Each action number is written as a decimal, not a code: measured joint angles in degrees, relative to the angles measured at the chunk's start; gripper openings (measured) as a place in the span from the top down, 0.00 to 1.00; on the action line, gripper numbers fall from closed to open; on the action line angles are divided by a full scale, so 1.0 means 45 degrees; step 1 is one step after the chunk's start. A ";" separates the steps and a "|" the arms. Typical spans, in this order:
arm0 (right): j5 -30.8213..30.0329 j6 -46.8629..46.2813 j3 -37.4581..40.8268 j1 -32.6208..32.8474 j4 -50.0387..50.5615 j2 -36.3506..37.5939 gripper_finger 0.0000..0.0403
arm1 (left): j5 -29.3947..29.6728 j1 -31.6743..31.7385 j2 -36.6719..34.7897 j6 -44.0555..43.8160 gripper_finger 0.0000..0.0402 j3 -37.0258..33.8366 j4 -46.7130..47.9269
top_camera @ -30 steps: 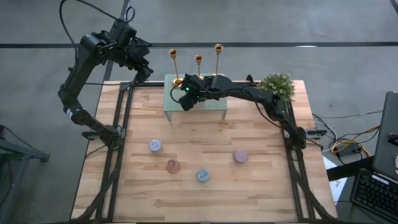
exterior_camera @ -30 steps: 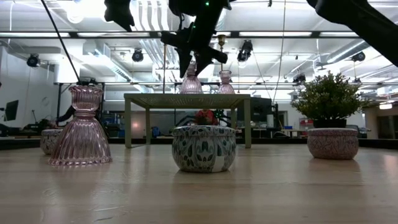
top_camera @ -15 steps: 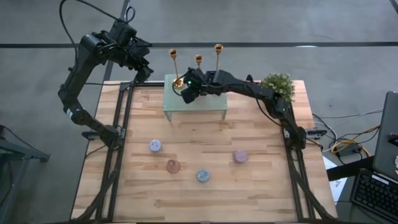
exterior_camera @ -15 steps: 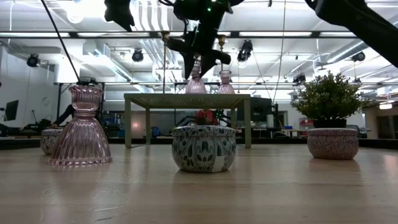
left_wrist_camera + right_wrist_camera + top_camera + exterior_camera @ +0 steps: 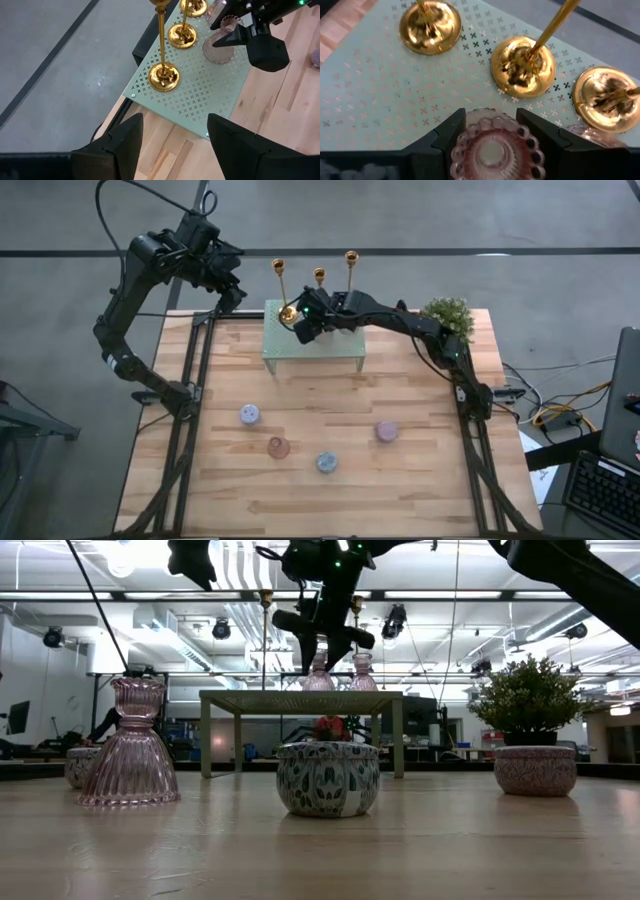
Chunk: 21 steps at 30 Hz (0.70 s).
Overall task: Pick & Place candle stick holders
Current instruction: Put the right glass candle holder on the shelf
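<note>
Right end effector point(image 5: 490, 125) part-open, seemingly straddling pink glass holder point(image 5: 492, 145).

L arm folded high, elbow bent, wrist angled down; left gripper point(image 5: 172, 135) hangs w/ fingers parted, nothing between. R arm stretched out long, wrist tipped down; right gripper point(image 5: 492, 127) has fingers apart, straddling sthg just below.

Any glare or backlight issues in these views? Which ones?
Low view: ceiling strip lights backlight the scene, so the right tool reads as a silhouette. Right wrist view: bright specular highlights on the gold candlestick bases; pink glass holder at the bottom edge looks soft. High view: even light, no glare.
</note>
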State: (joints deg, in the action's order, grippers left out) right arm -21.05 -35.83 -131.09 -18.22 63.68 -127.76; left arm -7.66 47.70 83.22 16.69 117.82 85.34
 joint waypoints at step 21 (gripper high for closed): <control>0.0029 0.0107 -0.0431 -0.0010 -0.0469 0.0016 0.49 | 0.0005 0.0002 0.0000 -0.0046 0.44 0.0000 0.0010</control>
State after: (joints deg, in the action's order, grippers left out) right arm -20.92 -35.35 -133.04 -18.26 61.57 -127.69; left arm -7.64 47.71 83.22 16.48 117.82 85.38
